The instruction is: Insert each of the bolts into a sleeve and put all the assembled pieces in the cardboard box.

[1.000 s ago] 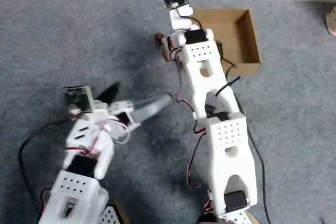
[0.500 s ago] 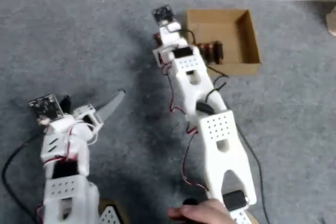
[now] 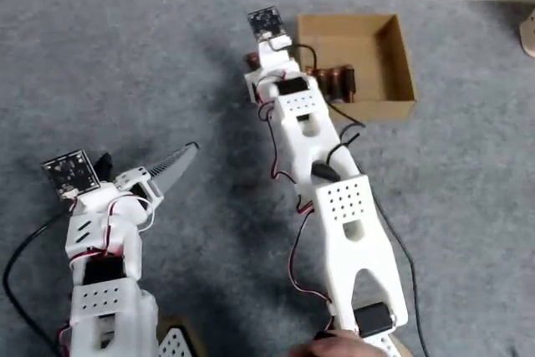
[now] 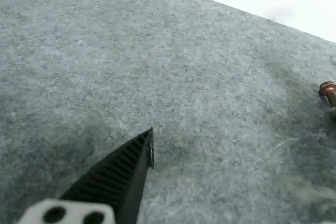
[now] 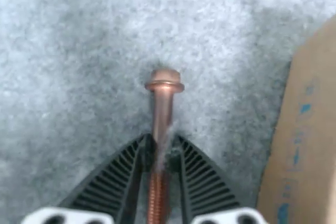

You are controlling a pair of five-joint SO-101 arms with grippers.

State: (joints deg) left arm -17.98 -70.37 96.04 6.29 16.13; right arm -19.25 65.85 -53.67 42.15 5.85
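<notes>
Well apart from the cardboard box [image 3: 399, 56], the left hand [image 3: 150, 155] hung spread over the grey table [image 3: 125, 56]. Just beside the box, the right hand [image 5: 161, 148] pinched a copper bolt [image 5: 163, 103] by its shank. Copper-brown pieces [image 3: 336, 81] lay inside the box.

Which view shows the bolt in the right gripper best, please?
The right wrist view: the bolt shows head and shank, clamped in the right gripper. The high view and left wrist view catch just its head.

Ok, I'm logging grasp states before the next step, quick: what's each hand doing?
Left hand: looks open, holding nothing.
Right hand: closed on a copper bolt.
</notes>
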